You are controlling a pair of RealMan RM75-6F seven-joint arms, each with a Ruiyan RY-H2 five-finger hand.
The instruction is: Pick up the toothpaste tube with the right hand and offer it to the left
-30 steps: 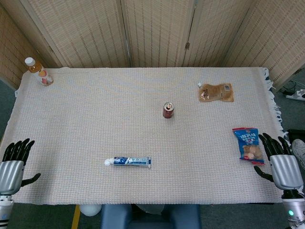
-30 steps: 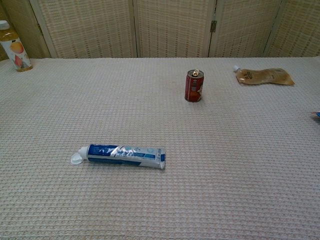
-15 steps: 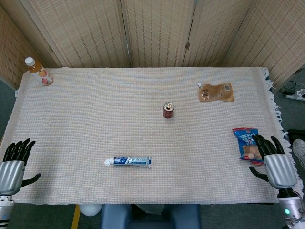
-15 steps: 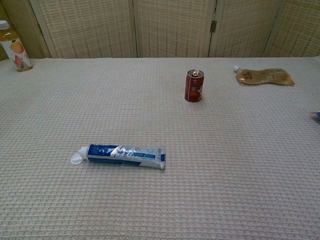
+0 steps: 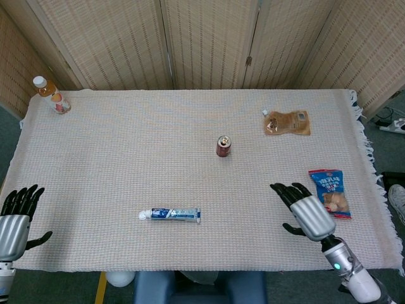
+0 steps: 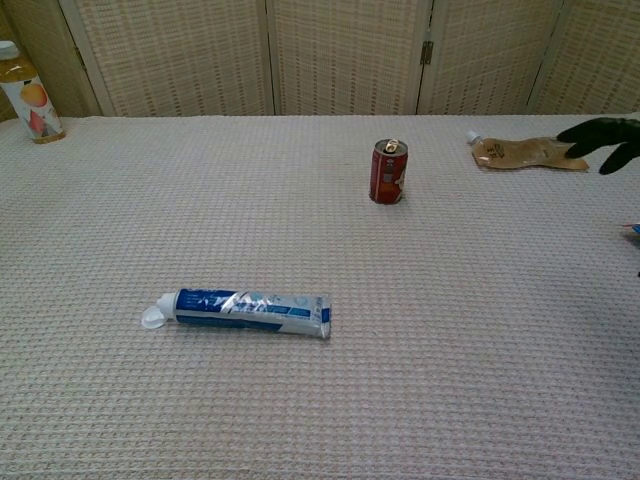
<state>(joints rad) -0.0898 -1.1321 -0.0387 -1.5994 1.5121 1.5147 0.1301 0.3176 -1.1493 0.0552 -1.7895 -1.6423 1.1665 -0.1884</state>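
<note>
The right hand (image 5: 304, 211), fingers spread and empty, is well right of the flat-lying tube (image 5: 170, 215), so a shallow grasp could push it along the tabletop (image 5: 126, 158).

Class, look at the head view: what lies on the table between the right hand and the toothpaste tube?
Nothing: in the head view only bare woven cloth separates the right hand from the toothpaste tube. The can stands farther back, off that line.

Matt waffle-weave cloth over surface (image 5: 126, 158); glossy plastic toothpaste tube (image 5: 171, 215); shiny metal can (image 5: 223, 146); ribbed silvery right hand (image 5: 302, 209).
</note>
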